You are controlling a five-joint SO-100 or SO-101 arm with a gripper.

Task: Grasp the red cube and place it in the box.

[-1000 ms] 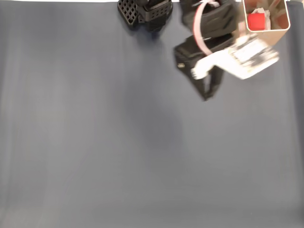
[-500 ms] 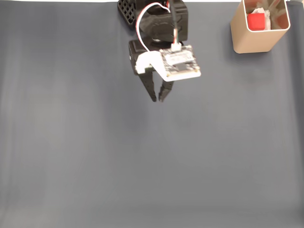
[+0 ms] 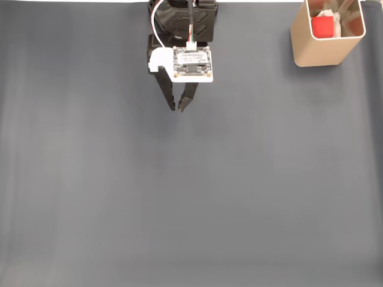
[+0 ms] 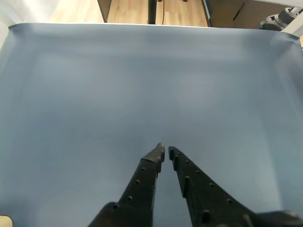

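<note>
The red cube (image 3: 322,27) lies inside the tan box (image 3: 317,52) at the top right of the fixed view, beside some pale crumpled material. My gripper (image 3: 177,109) hangs over the dark mat at the top centre, far to the left of the box. Its black fingers are nearly together with nothing between them. In the wrist view the gripper (image 4: 164,151) points out over bare blue-grey mat, its tips only a sliver apart.
The arm's black base (image 3: 179,15) stands at the mat's top edge. A dark mat (image 3: 191,197) covers the table. In the wrist view a wooden floor and furniture legs (image 4: 154,10) lie beyond the mat's far edge.
The arm has swung left, away from the box, from the right side to the top centre. The cube stays in the box. The fingers remain nearly together.
</note>
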